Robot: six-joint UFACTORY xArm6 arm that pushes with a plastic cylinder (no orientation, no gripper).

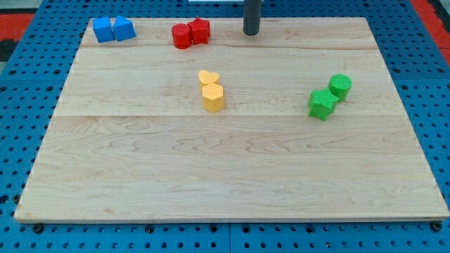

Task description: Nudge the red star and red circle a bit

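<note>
The red circle (182, 36) and the red star (200, 31) sit touching each other near the view's top, left of centre, on the wooden board (225, 161). My tip (251, 32) stands at the board's top edge, to the right of the red star with a clear gap between them. It touches no block.
A blue pair, a cube (104, 30) and another blue block (124, 29), sits at the top left. A yellow heart (208, 77) and yellow hexagon (213, 98) sit at the centre. A green circle (340, 86) and green star (322, 104) sit at the right.
</note>
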